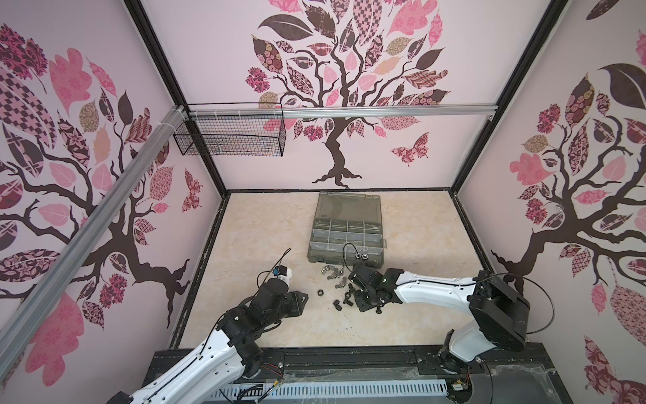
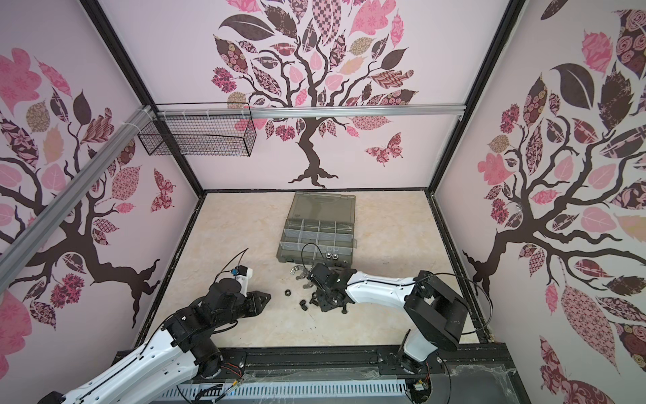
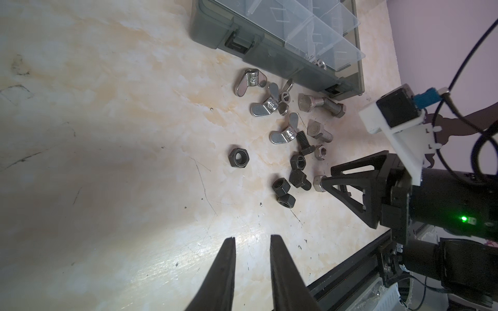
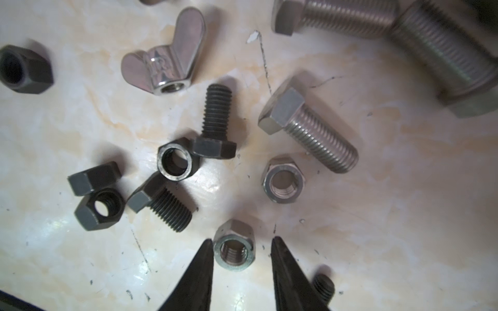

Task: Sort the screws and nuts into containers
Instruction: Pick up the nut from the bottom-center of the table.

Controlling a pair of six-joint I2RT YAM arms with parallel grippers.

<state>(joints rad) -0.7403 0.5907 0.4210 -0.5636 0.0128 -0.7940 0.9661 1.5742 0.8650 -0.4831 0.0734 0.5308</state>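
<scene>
- The marbled beige tabletop [image 1: 265, 227] is scuffed with dark scratches and specks.
- It sits in a booth with pale pink walls [image 1: 377, 171] bearing tree-and-leaf decals.
- A black wire mesh basket [image 1: 230, 136] hangs from an aluminium rail [image 1: 384, 112] on the back wall.
- The grey organizer case [image 1: 325, 258] lies open mid-table, its lid [image 1: 347, 206] flat behind it. Two silver nuts [image 1: 360, 256] sit in a front compartment.
- Loose screws and nuts [image 1: 330, 274] are scattered just in front of the case.
- The right gripper [image 4: 241, 239] has its fingers apart, straddling a silver hex nut [image 4: 235, 247] on the table. One finger touches it.
- The left gripper [image 3: 252, 237] is parted over bare table near the pile, holding nothing.
</scene>
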